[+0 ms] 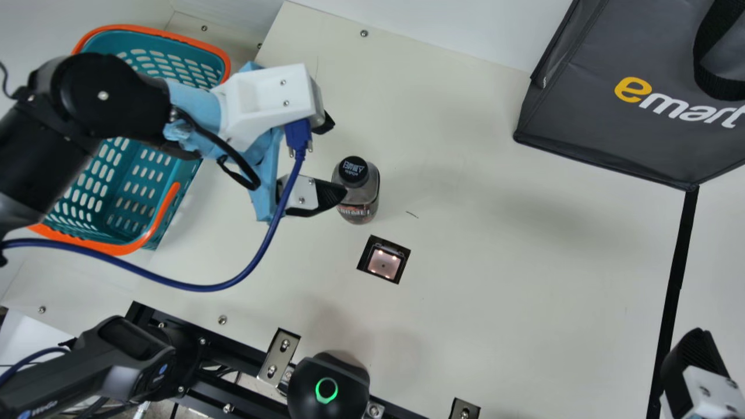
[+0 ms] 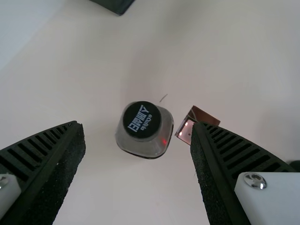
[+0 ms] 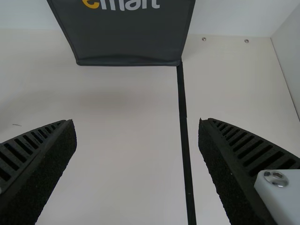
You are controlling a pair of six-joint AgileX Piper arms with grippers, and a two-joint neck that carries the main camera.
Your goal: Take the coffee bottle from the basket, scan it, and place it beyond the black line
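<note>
Main view first: the coffee bottle (image 1: 368, 192) is upright on the worktop (image 1: 524, 262), out of the basket (image 1: 174, 39) and just beside the little scanner window (image 1: 384, 262), which has its lights on. It's on the basket side of the black line (image 1: 675, 285), well apart from it. The left gripper (image 1: 340, 156) is right by the bottle, one black finger overlapping its side from this angle. The right gripper (image 1: 695, 361) pokes in at the lower right corner, near the line. There's also a dark grey shopping bag (image 1: 605, 116) at the upper right.

Left wrist view: the left gripper (image 2: 136, 123) is spread wide, with the bottle's black cap (image 2: 142, 120) lined up between the fingers and a gap showing on both sides, so no grip on it. A small red glint sits on the bottle, and one finger partly covers the scanner window.

Right wrist view: the right gripper (image 3: 137, 121) is spread wide too. Past its fingers, the black line runs from the bag's bottom corner down the worktop.
</note>
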